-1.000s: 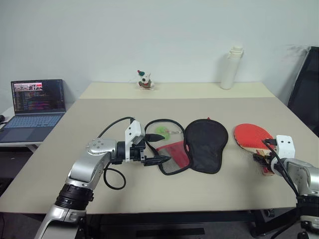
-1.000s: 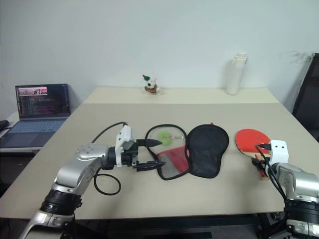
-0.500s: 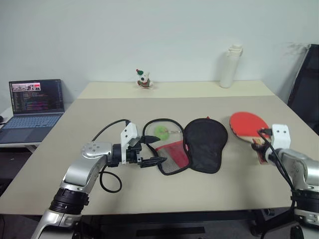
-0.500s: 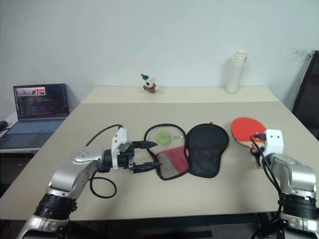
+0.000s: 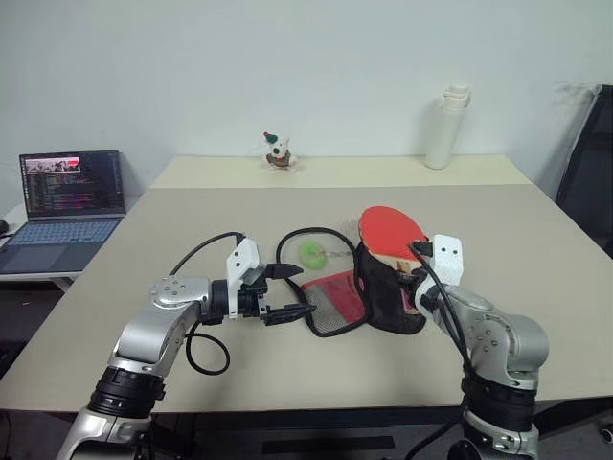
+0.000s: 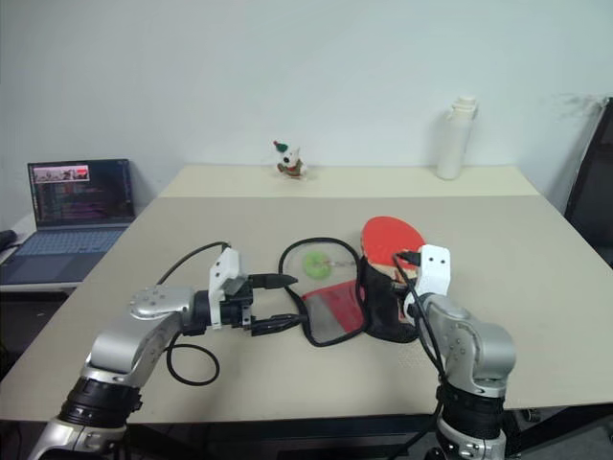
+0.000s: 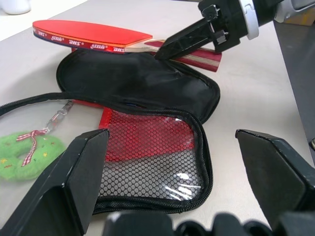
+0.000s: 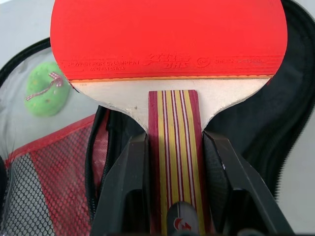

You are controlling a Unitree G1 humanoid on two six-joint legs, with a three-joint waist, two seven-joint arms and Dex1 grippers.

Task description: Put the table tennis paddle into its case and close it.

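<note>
Two robot arms meet over a wide beige bench, where a black paddle-shaped fabric case lies unzipped near the front edge, its red-lined mesh panel folded out flat toward the robot's left. The right gripper has its jaws clamped on either side of the striped wooden handle of a round red rubber-faced table tennis paddle, holding the bat level in the air just above the case's black half, blade pointing away from the robot. The left gripper hovers just beside the mesh panel, jaws spread wide and holding nothing, one finger on each side of the panel's near corner in the left wrist view. An open dark laptop with a lit screen sits on a side table off the robot's left. A tall white bottle stands at the bench's far edge. A small white toy figure sits along that same far edge. A fuzzy green charm rests inside the case's looping zip rim.
</note>
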